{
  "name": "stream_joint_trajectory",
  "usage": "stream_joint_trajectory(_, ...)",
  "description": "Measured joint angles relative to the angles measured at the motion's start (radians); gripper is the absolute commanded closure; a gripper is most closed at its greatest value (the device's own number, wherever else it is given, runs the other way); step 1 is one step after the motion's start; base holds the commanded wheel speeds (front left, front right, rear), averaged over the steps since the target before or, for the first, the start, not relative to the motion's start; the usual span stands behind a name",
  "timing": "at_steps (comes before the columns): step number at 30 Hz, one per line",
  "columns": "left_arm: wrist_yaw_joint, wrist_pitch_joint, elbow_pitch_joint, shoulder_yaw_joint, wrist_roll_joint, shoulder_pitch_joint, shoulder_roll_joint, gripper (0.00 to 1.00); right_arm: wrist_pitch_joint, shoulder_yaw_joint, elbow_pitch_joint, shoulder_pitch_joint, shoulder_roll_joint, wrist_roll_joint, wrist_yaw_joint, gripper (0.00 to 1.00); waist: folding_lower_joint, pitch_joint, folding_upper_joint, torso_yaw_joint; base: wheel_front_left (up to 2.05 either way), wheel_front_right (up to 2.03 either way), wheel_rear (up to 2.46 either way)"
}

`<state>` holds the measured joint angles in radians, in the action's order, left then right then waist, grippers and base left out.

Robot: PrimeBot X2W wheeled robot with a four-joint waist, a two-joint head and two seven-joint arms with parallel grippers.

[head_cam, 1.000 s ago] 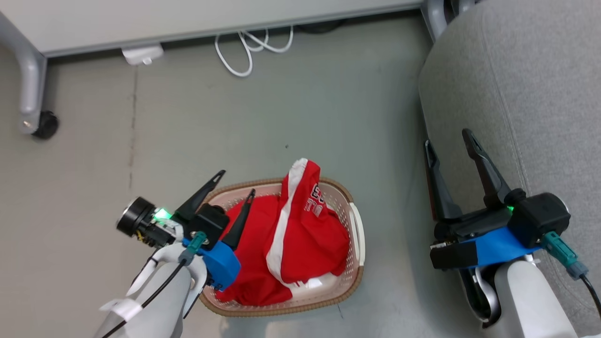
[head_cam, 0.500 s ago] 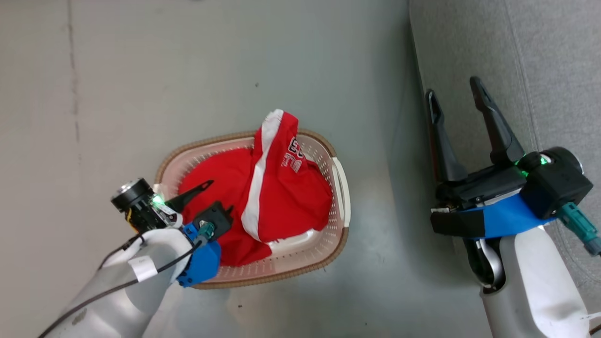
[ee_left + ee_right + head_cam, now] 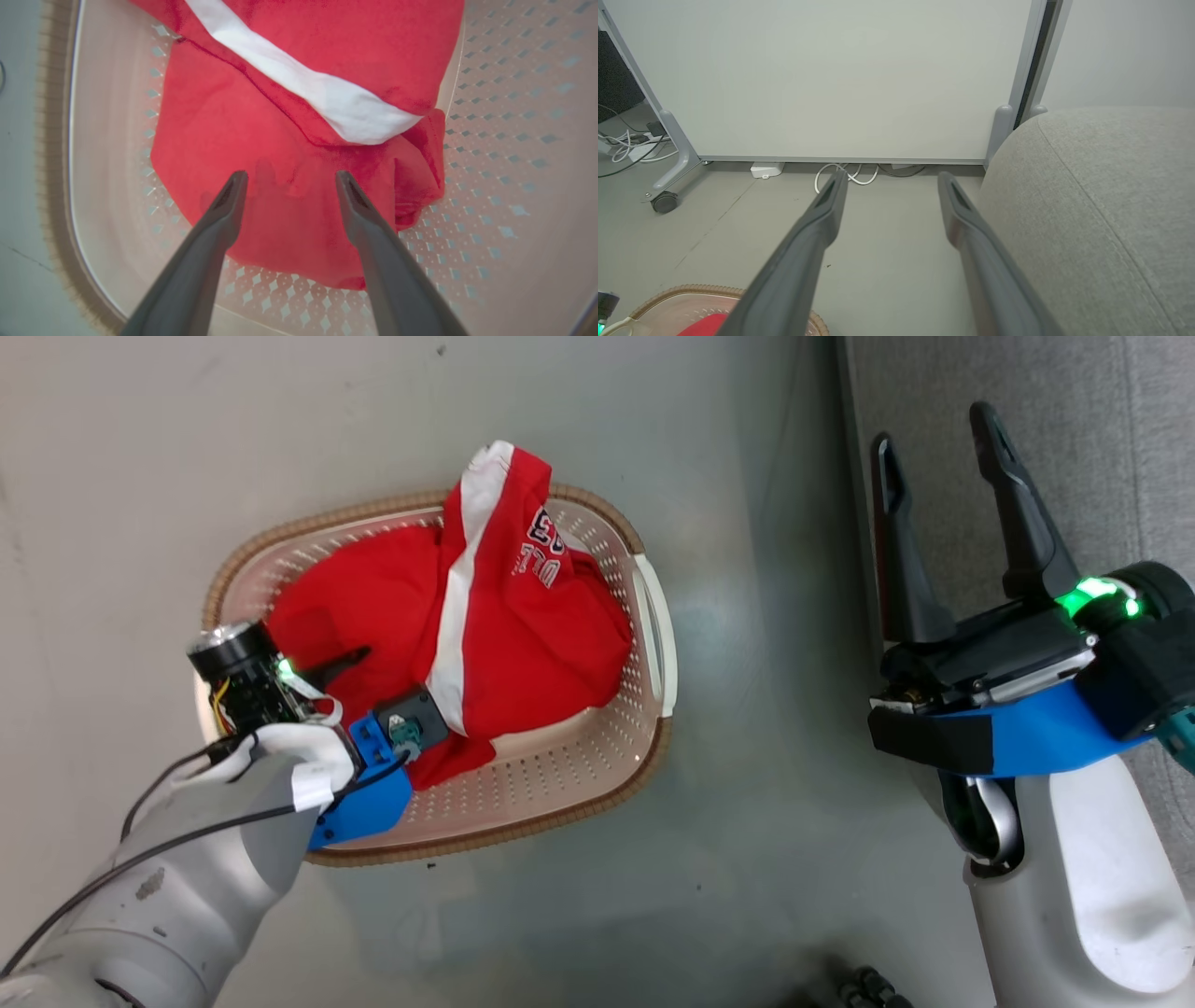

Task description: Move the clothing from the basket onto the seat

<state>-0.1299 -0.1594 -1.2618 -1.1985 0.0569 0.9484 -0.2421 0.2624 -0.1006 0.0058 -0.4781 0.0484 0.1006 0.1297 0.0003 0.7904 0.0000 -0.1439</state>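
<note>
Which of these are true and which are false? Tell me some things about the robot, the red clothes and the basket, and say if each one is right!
1. The striped garment and the plain red garment both lie in the basket. True.
2. The left gripper is shut on the plain red garment. False: it is open, its fingers apart over that garment.
3. The striped garment lies partly on top of the plain red garment. True.
4. The basket stands on the seat. False: it stands on the floor beside the seat.
5. The right gripper is open and holds nothing. True.
</note>
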Motion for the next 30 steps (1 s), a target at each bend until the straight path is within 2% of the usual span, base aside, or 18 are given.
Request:
stream_joint_trajectory(9, 0.0, 0.052, -0.015, -0.054, 0.012, 0.069, -0.014, 0.0, 0.0, -0.002, -0.062, -0.017, 0.0, 0.0, 0.0, 0.0, 0.0, 0.095, 0.0, -0.019, 0.0, 0.0, 0.0)
stream_joint_trajectory(23, 0.0, 0.153, -0.026, -0.08, -0.106, 0.128, -0.07, 0.0, 0.0, -0.004, -0.193, -0.01, 0.0, -0.001, 0.0, 0.0, -0.0002, 0.22, 0.0, -0.056, 0.0, 0.0, 0.0)
stream_joint_trajectory(24, 0.0, 0.158, -0.026, -0.08, -0.111, 0.129, -0.072, 0.34, 0.0, -0.003, -0.198, -0.008, 0.0, -0.001, 0.0, 0.0, -0.0002, 0.225, 0.0, -0.059, 0.0, 0.0, 0.0)
stream_joint_trajectory(25, 0.0, 0.162, -0.029, -0.08, -0.111, 0.129, -0.077, 0.87, 0.0, -0.003, -0.202, -0.007, 0.0, -0.001, 0.0, 0.0, -0.0002, 0.229, 0.0, -0.063, 0.0, 0.0, 0.0)
stream_joint_trajectory(26, 0.002, 0.164, -0.03, -0.08, -0.112, 0.129, -0.08, 1.0, 0.0, -0.001, -0.207, -0.006, 0.0, -0.001, 0.0, 0.0, -0.0002, 0.232, 0.0, -0.065, 0.0, 0.0, 0.0)
stream_joint_trajectory(30, 0.01, 0.167, -0.033, -0.08, -0.121, 0.13, -0.077, 1.0, 0.0, 0.01, -0.212, -0.005, 0.0, 0.0, 0.001, 0.0, -0.0003, 0.24, 0.0001, -0.068, 0.0, 0.0, 0.0)
